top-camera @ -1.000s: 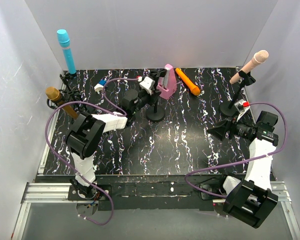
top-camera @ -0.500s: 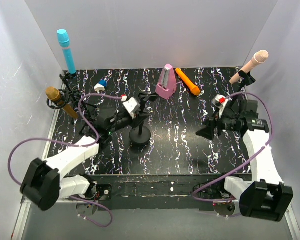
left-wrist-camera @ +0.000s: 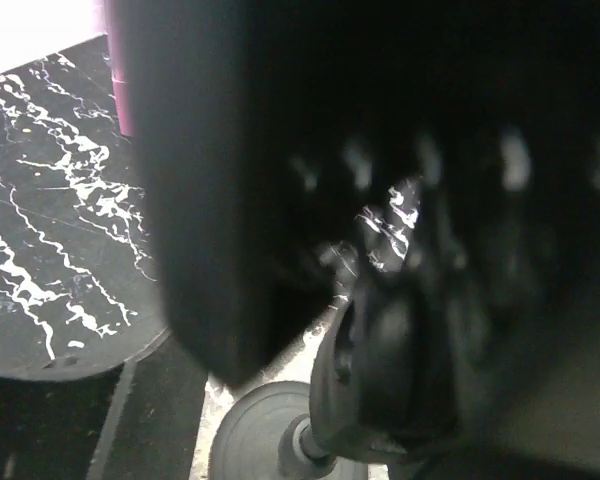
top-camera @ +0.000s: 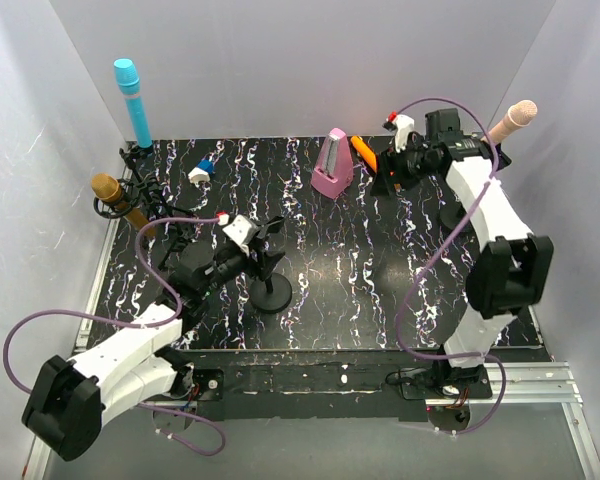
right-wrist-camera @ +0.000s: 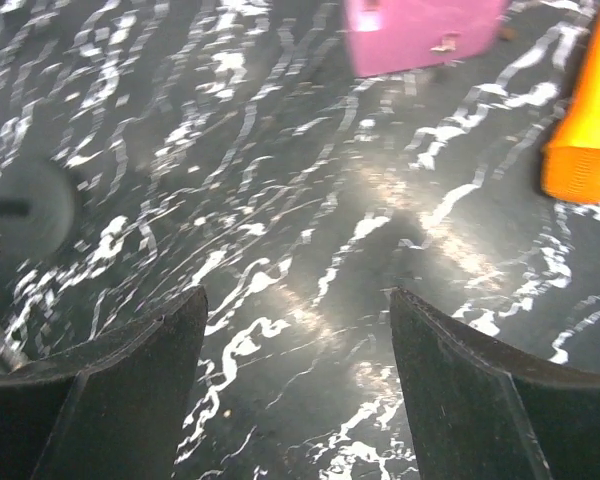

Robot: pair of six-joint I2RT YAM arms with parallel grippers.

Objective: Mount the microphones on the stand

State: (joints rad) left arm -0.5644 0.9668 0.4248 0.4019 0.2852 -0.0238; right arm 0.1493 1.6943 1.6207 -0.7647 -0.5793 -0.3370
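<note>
Orange microphone [top-camera: 362, 150]: lying flat at the rear of the table [top-camera: 380, 300], just beside the pink metronome [top-camera: 332, 165], not on any stand; right gripper [right-wrist-camera: 295, 330]: above that spot, fingers parted, nothing between them; cyan microphone [top-camera: 132, 100], gold microphone [top-camera: 115, 195], pink-beige microphone [top-camera: 507, 123]: each clipped in a stand at the table's edges; spare stand [top-camera: 271, 290]: upright, left of centre; left gripper [top-camera: 268, 240]: at the stand's top, its wrist view blurred, open or closed cannot be told.
</note>
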